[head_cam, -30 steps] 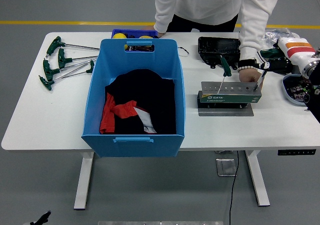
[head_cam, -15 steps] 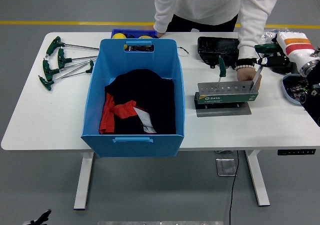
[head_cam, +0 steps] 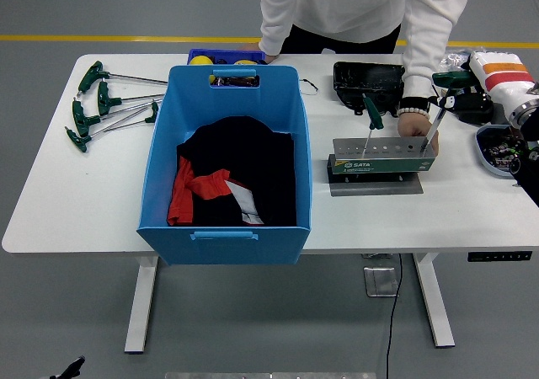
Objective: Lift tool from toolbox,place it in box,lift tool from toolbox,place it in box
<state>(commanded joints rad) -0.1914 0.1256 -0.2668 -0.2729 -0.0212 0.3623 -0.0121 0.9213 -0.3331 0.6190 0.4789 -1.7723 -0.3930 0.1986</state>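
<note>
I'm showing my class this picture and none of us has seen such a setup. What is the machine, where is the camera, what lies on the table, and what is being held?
The camera sits high on a humanoid robot and looks down over a white table. The robot's right hand comes in from the right edge and its fingers grip the green handle of a T-handle tool that stands tilted in a grey tool stand. A second green-handled tool stands in the same stand. The left arm is out of view. A person in a white top stands at the far side with one hand resting behind the stand. A big blue box holds black and red cloth. Four more green T-handle tools lie at the left, and a black case lies behind the stand.
</note>
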